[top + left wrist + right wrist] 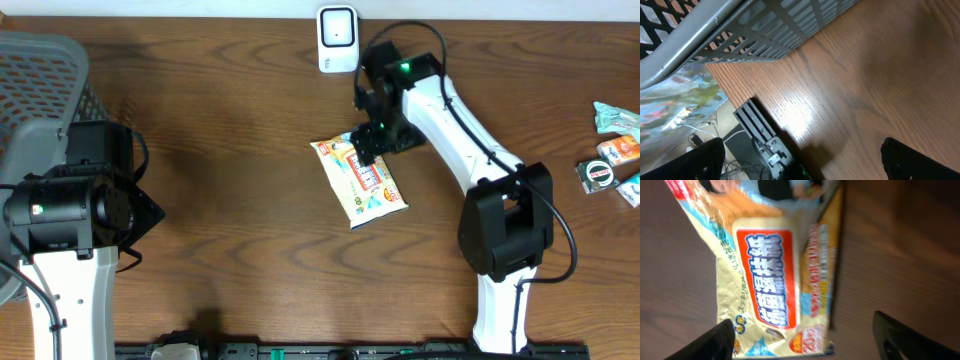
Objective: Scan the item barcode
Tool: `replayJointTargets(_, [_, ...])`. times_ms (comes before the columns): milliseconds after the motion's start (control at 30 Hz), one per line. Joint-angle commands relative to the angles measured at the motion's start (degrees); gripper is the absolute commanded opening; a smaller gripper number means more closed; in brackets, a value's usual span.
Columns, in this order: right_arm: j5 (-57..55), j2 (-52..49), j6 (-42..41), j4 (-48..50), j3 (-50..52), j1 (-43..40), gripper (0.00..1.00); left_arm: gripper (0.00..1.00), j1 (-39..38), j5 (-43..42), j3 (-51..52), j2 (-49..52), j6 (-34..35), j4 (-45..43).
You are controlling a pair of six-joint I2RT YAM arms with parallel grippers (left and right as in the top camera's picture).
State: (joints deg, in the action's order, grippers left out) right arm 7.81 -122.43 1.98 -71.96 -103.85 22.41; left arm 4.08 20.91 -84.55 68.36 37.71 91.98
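Hovering over the packet (362,182), the right claw (368,140) stands released, its two dark fingers (710,342) spread wide in the wrist view and pinching nothing; the packet lies flat on the table (240,200) beneath it, printed face up with a red label panel, its long axis running from 11 to 5 o'clock in the overhead view; the claw sits above the 11 o'clock end; a white scanner (338,40) stands at 12 o'clock from the packet, near the table's far edge and apart from it; a few small packaged items (610,160) lie well off at 3 o'clock; the left claw (802,145) is released too, fingers wide over bare wood and holding nothing, down at 8 o'clock; a grey mesh basket (40,80) sits at 10 o'clock, just beside that arm.
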Motion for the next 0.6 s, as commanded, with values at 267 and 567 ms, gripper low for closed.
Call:
replayJointTargets(267, [-0.5,-0.2,-3.9,10.5,10.1,4.0,0.71,0.98,0.2,0.2,0.0,-0.2,0.7,0.3])
replayJointTargets(567, [-9.4,-0.2,-9.3,18.4,17.0,7.9,0.26,0.97,0.2,0.1,0.0,-0.2,0.7,0.3])
